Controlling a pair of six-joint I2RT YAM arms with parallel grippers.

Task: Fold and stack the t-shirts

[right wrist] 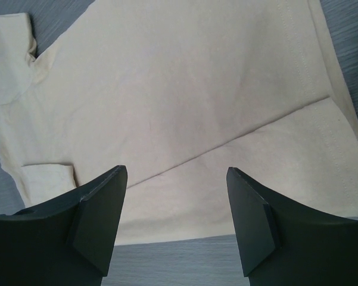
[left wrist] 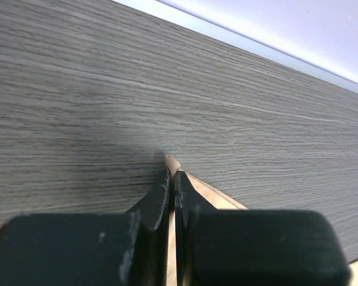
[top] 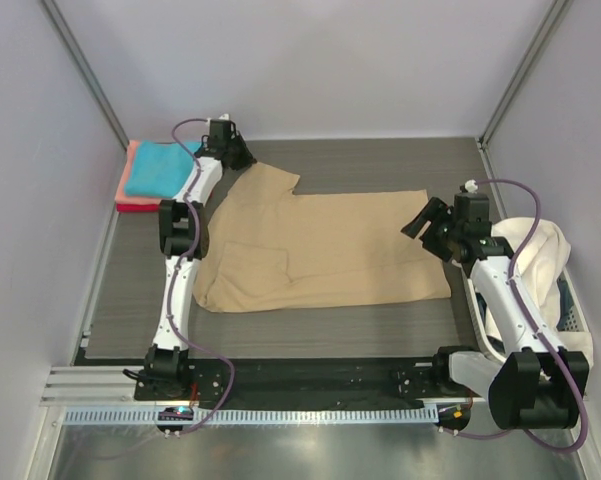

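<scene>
Corner of tan t-shirt (top: pixel 320 240) inside clamped left pincer (left wrist: pixel 171 173); right pincer (right wrist: pixel 174 173) wide, empty, above its opposite end.

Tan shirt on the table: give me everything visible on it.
The tan t-shirt is plain, soft cotton-looking cloth with stitched hems and short sleeves. It lies mostly flat across the middle of the wood-grain table. It is partly folded, with one layer lying over the body along a diagonal edge, and a sleeve points toward the far left. The left pincer is shut on a tip of its cloth there. The right pincer hangs open over its right end, not gripping it.
</scene>
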